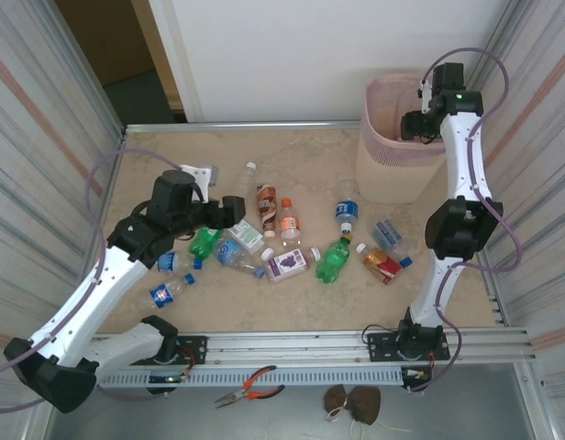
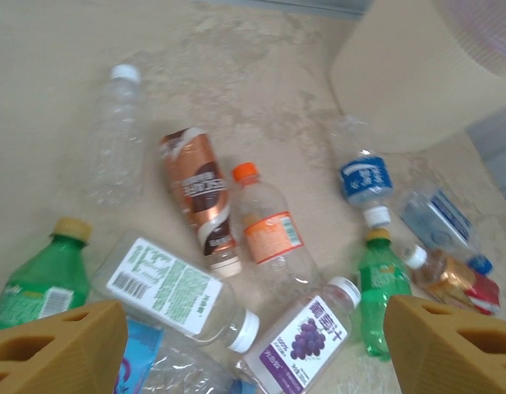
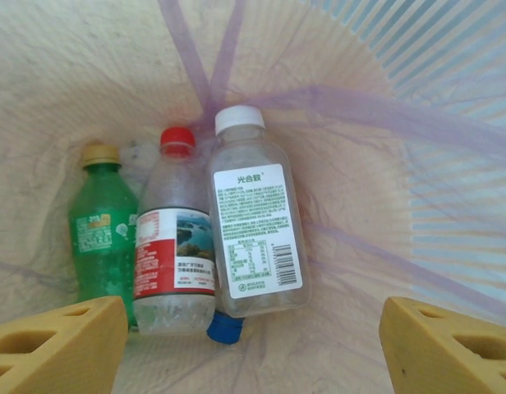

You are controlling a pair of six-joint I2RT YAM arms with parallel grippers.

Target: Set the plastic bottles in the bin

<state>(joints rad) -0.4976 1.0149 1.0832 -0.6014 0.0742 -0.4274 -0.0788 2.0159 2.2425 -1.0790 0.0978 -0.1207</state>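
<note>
Right wrist: right tool (image 3: pixel 253 328) spread empty above bin (image 3: pixel 450 123), bottles (image 3: pixel 257 238) inside; left tool (image 2: pixel 253 328) spread over loose bottles (image 2: pixel 269 230) beside bin, choosing next.

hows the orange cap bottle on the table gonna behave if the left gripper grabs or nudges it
The orange cap bottle looks empty and see-through, so probably very light. Thin clear walls would likely dent under a firm squeeze. It lies on its side on the smooth table, so a sideways nudge may roll it toward the brown bottle beside it.
</note>
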